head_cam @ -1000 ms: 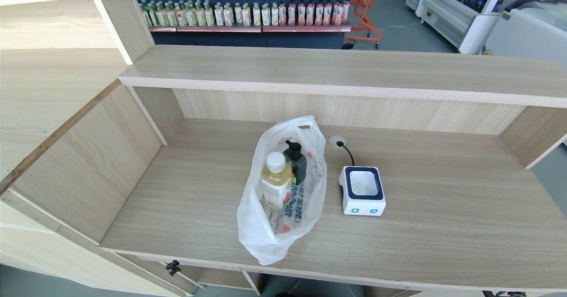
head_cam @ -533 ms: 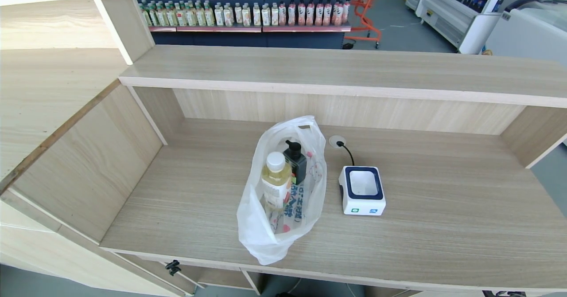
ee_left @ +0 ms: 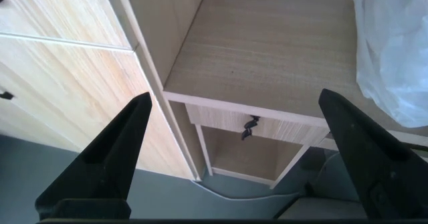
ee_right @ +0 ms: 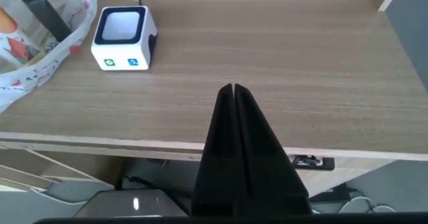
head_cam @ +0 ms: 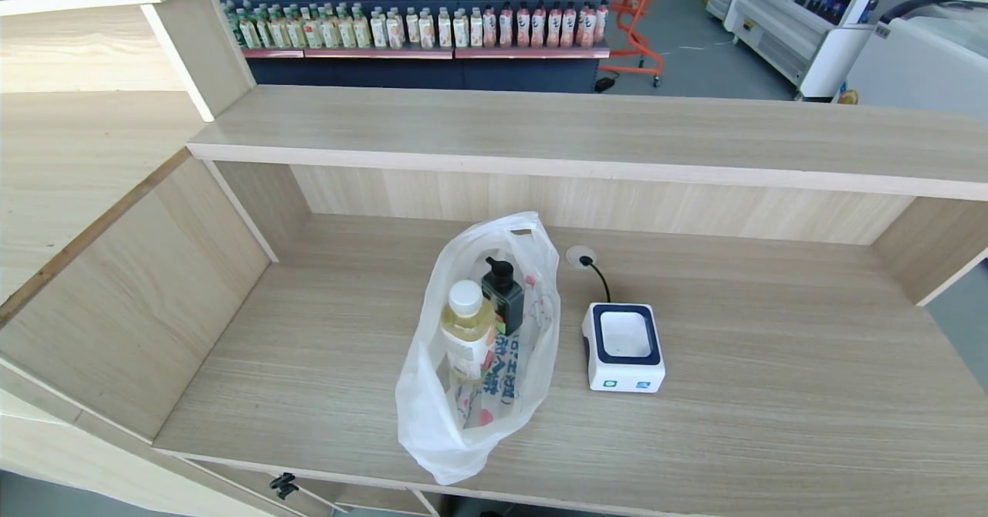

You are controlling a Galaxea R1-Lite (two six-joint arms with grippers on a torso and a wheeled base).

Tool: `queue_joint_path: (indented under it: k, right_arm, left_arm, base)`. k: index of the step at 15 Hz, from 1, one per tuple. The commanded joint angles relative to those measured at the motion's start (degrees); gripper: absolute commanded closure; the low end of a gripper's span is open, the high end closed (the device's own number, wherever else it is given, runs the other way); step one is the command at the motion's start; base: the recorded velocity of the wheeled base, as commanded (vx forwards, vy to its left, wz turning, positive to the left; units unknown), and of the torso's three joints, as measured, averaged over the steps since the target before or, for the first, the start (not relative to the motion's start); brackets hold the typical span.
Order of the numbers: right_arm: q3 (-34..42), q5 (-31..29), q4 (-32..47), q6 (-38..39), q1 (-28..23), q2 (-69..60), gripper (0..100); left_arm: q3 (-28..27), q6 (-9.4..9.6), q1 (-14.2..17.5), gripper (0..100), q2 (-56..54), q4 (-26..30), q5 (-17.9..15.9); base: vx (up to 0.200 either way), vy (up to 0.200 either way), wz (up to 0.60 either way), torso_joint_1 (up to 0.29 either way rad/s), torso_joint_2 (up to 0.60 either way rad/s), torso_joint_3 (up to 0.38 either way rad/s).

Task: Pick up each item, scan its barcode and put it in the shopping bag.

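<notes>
Shopping bag point(head_cam: 478, 347) of thin white plastic stands open on the pale wooden counter point(head_cam: 772, 393), left of the middle and close to the front edge. A raised ledge point(head_cam: 587, 127) runs along the back of the counter and side panels close it in. Beyond the ledge, the head view takes in a store shelf point(head_cam: 417, 27) lined with drink bottles, an orange rack point(head_cam: 637, 15) and glass-door coolers point(head_cam: 803, 8).

From the head, the bag's mouth shows what is inside: a yellowish bottle with a white cap point(head_cam: 466, 332) in front, a dark pump bottle point(head_cam: 504, 301) just behind it, and a printed packet point(head_cam: 502, 370) against the bag wall. Just beside the bag on the robot's right sits the white scanner point(head_cam: 624, 346) with its blue-rimmed window facing up. Its black cable point(head_cam: 596, 276) runs to a round port in the counter behind it.

In the left wrist view the bag shows as a white bulge, with the counter's front edge and a small dark latch point(ee_left: 251, 126) on the panel beneath. The left fingers point(ee_left: 107, 164) are spread wide and hold nothing, above the level of the counter top.

The right wrist view looks across the counter at the scanner's front face with its green and blue badges and at the bag's edge. The right fingers point(ee_right: 241, 157) are pressed together, empty, at the counter's front edge, well apart from the scanner.
</notes>
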Motion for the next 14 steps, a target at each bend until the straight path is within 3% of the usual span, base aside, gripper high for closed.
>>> queue_joint_path:
  k: [1, 2, 14]
  right_arm:
    - [0.0, -0.1, -0.1, 0.0, 0.0, 0.3, 100]
    - [0.0, 0.0, -0.1, 0.0, 0.0, 0.3, 100]
    - [0.0, 0.0, 0.0, -0.1, 0.1, 0.3, 100]
  left_arm:
    - [0.0, 0.01, 0.0, 0, 0.0, 0.0, 0.0]
    - [0.0, -0.07, -0.1, 0, 0.0, 0.0, 0.0]
    - [0.0, -0.16, 0.0, 0, 0.0, 0.0, 0.0]
  base:
    - [0.2, 0.0, 0.0, 0.022, 0.02, 0.002]
    - [0.2, 0.0, 0.0, 0.012, 0.0, -0.002]
    - [0.0, 0.0, 0.0, 0.0, 0.0, 0.0]
